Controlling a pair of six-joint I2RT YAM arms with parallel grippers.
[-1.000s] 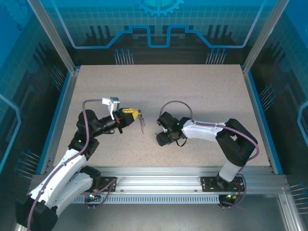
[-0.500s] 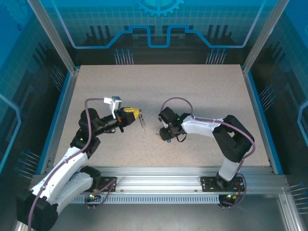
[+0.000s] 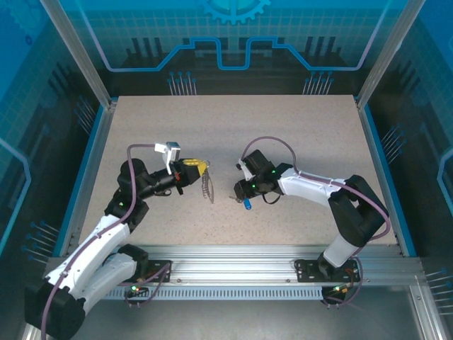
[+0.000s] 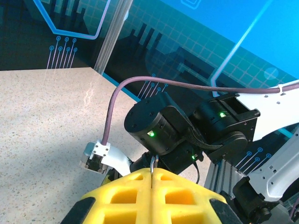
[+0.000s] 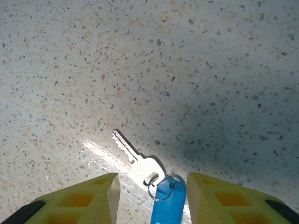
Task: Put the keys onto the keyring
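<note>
The key (image 5: 135,156) lies flat on the speckled table (image 3: 297,134), a little right of the middle and in the near half of it. The right gripper (image 3: 243,193) is directly over it and points down. In the right wrist view its 2 yellow fingers (image 5: 74,200) stand apart, and the key is in the gap between them. The blue head (image 5: 168,203) of the key is between the 2 fingertips. It is clearly apart from the finger at the left of that picture and just beside the finger at the right; if it touches that one, I cannot tell. The silver blade points away from the gripper, and a small ring joins it to the blue head. This gripper is therefore open and holds nothing. The left gripper (image 3: 192,168) is to the left of the key, well apart from it, and is turned toward the right arm. Its 2 fingers are pressed together, and in the left wrist view a thin metal loop of the keyring (image 4: 153,162) comes out of the seam between them, so it is closed on the keyring. In the top view the rest of the keyring hangs from the fingertips as a short dark and silver strand, between the 2 grippers. Whether its lower end reaches the table I cannot tell.
</note>
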